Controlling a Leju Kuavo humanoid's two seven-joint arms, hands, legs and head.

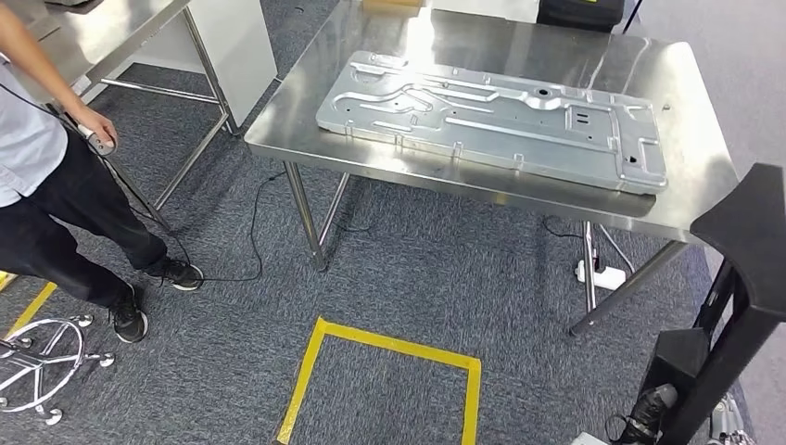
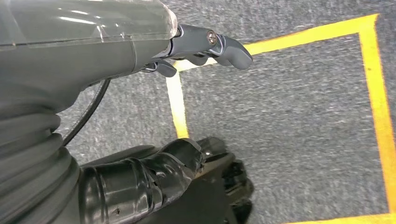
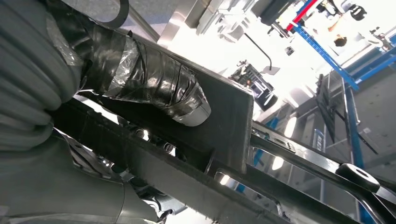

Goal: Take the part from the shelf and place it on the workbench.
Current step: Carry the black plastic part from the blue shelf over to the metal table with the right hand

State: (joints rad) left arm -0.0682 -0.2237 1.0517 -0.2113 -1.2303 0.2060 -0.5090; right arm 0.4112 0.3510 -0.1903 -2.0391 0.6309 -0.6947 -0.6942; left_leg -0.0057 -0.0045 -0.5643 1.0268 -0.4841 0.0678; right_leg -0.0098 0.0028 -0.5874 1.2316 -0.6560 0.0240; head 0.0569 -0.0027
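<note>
The workbench (image 1: 686,83) in front of me already bears a large metal plate (image 1: 491,120), with bare steel only around it. I judge I am at the carrying step: my right hand (image 3: 140,84) grips the black part (image 1: 741,232), off the bench's right end, so next I must set it down beside the plate. My left hand (image 2: 154,51) hangs over the floor, fingers apart, holding nothing.

A black part (image 1: 741,278), a silver workbench (image 1: 519,190) and plate (image 1: 491,116), yellow tape (image 1: 389,343) on grey carpet (image 1: 445,278).

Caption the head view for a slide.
Large flat silver metal plate lying on the steel workbench, person beside it.
</note>
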